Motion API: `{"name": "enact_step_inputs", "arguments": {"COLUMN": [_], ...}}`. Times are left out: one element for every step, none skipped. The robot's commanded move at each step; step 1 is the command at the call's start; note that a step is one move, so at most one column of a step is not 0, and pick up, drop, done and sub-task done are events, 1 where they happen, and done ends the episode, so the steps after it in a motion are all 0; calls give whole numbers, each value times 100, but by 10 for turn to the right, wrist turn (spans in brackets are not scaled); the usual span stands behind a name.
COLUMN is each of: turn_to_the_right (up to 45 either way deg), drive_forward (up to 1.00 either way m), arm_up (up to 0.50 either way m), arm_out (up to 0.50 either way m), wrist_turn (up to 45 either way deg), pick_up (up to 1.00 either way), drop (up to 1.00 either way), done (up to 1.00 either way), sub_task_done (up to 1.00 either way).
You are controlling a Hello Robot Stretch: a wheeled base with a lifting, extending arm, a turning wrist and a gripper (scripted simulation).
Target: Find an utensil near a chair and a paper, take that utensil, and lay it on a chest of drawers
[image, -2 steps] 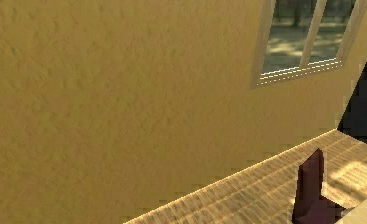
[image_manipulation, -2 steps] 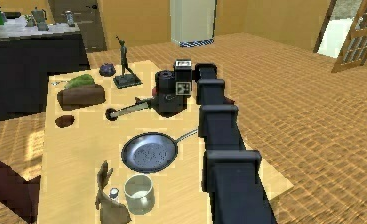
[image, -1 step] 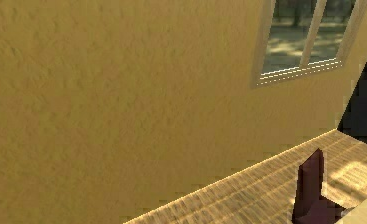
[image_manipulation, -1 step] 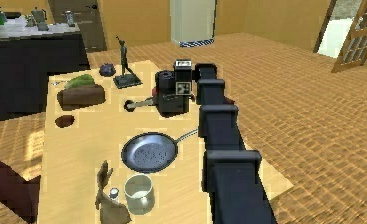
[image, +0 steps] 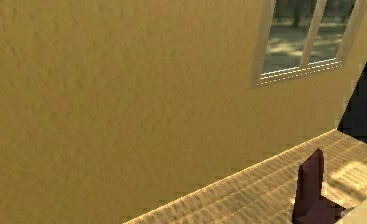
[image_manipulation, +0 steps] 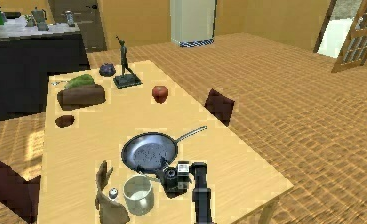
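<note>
Two dark red chairs stand at one light wooden table [image_manipulation: 231, 165] in the arm side view: the side chair [image_manipulation: 219, 105] at its right edge and the corner chair [image_manipulation: 11, 190] at its near left corner. On the tabletop lie one frying pan [image_manipulation: 151, 152] in the middle, one white cup [image_manipulation: 138, 195] and one pale figurine [image_manipulation: 111, 205] by the near edge, one red fruit [image_manipulation: 160, 94] toward the far edge, one dark loaf [image_manipulation: 81, 97] by the left edge, and one thin statue [image_manipulation: 126, 60] at the far edge. Which of the small things here is the utensil I cannot tell; it may lie by the pan. One arm [image_manipulation: 201, 205] rises over the near edge, its gripper [image_manipulation: 171, 177] just beside the pan and cup; how its fingers stand cannot be told, nor whether it holds anything. One more dark red seat [image: 313, 190] shows at the forward view's lower right, on the wooden floor below one window [image: 306, 35].
</note>
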Motion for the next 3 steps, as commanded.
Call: {"name": "enact_step_inputs", "arguments": {"turn_to_the_right": [0, 0, 0], "drive_forward": [0, 0, 0], "arm_up": [0, 10, 22], "arm_out": [0, 0, 0], "wrist_turn": [0, 0, 0], "pick_up": [100, 0, 0], "drop": [0, 0, 0], "done": [0, 0, 0], "sub_task_done": [0, 0, 0]}}
